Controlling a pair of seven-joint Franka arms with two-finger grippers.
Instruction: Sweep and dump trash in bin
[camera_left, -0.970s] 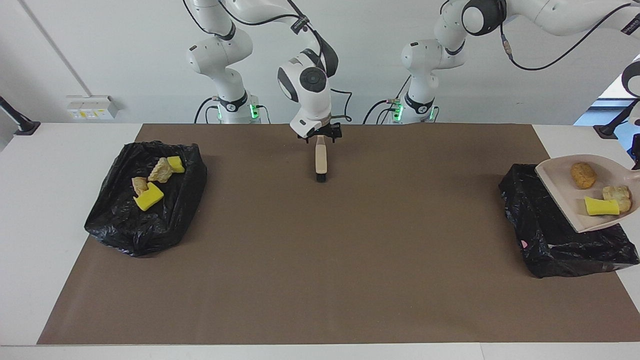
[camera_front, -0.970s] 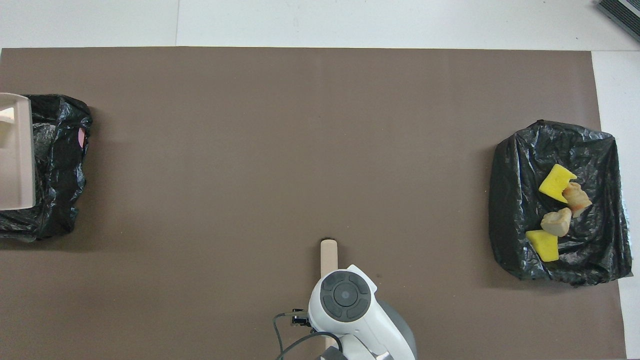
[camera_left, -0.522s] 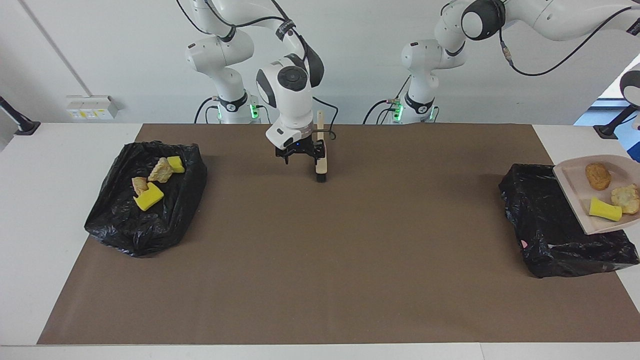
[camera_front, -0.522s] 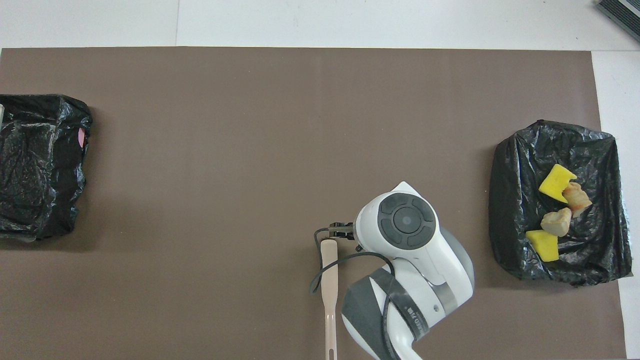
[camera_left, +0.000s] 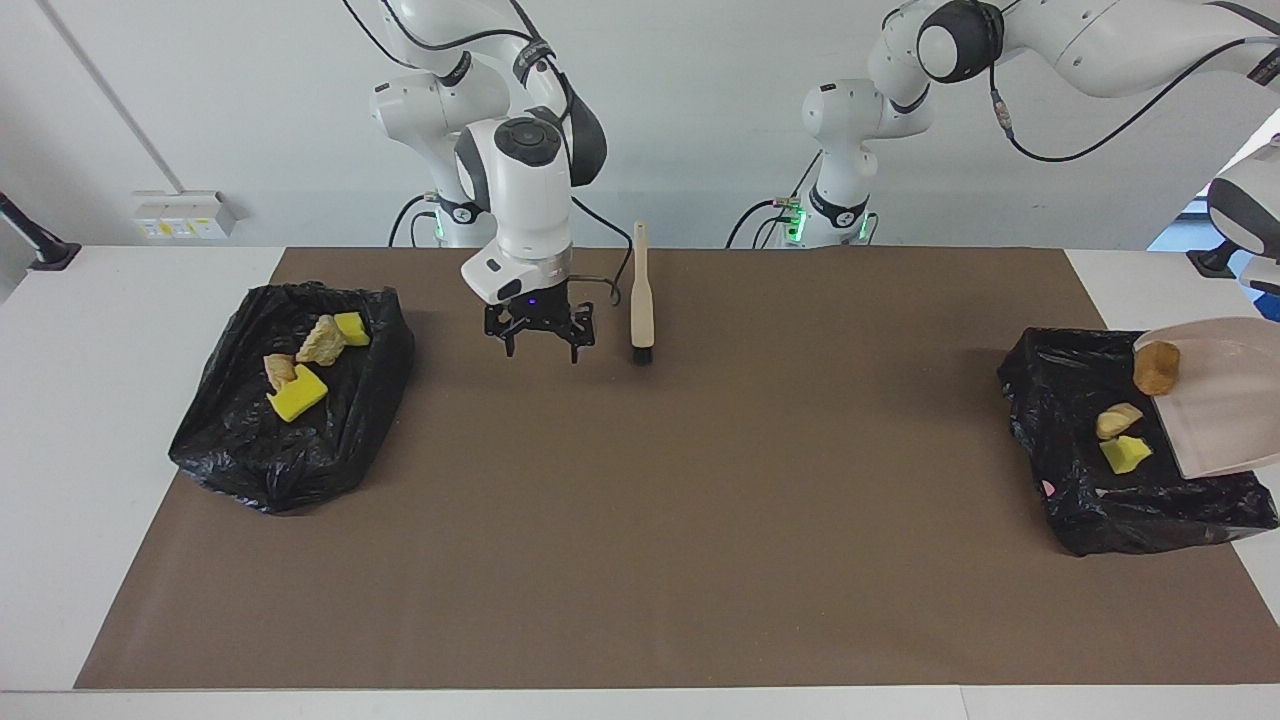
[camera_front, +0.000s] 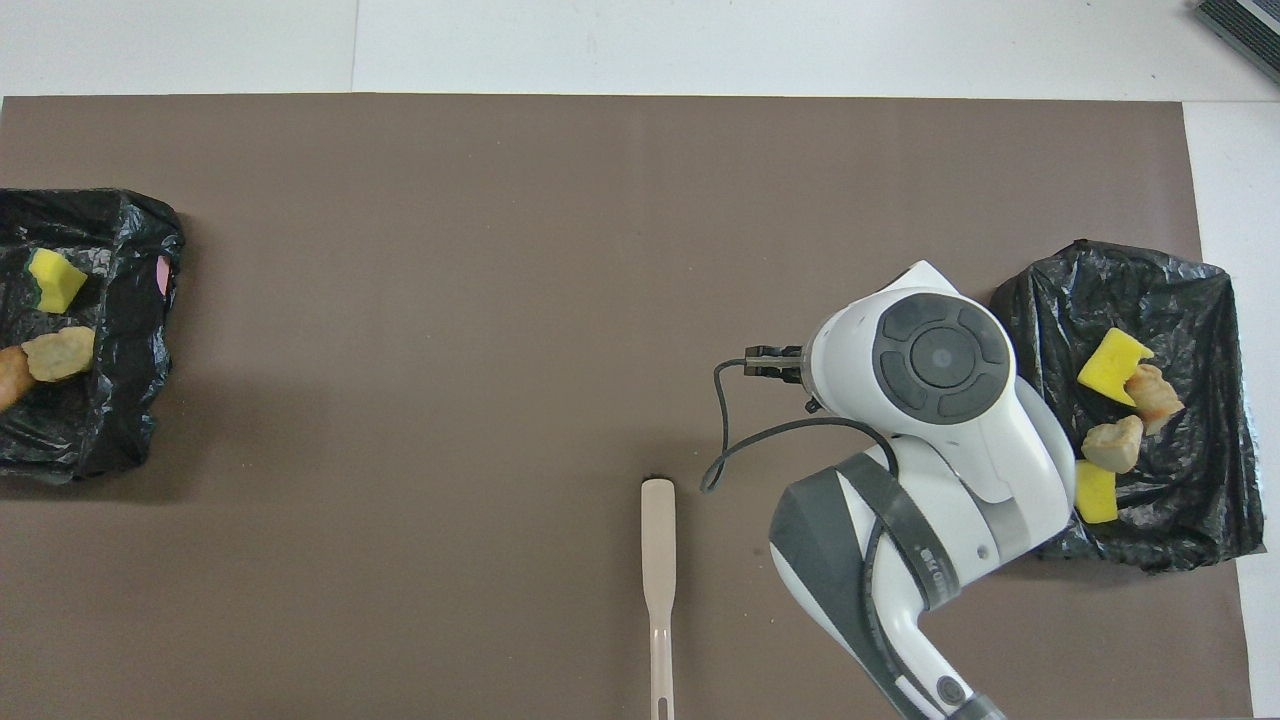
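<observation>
Jaws of right gripper (camera_left: 540, 345) gape empty over brown mat (camera_left: 640, 560); white wall (camera_left: 200, 100) above.

1. The dustpan (camera_left: 1225, 400) is cut off by the edge of the facing view; its handle and whatever holds it lie outside the picture, above the bin (camera_left: 1130, 470) at the left arm's end of the table.
2. The left gripper shows in neither view.
3. In the overhead view that same bin (camera_front: 110, 330) is cropped by the picture's edge, and an orange-tan chunk (camera_front: 8, 375) inside it shows only in part.
4. In the overhead view the right arm's wrist housing hides part of the right gripper (camera_left: 540, 335) beneath it.
5. The same arm covers part of a yellow sponge piece (camera_front: 1097, 493) in the other bin (camera_front: 1200, 300).
6. The brush (camera_front: 658, 590) runs off the overhead view's bottom edge.
</observation>
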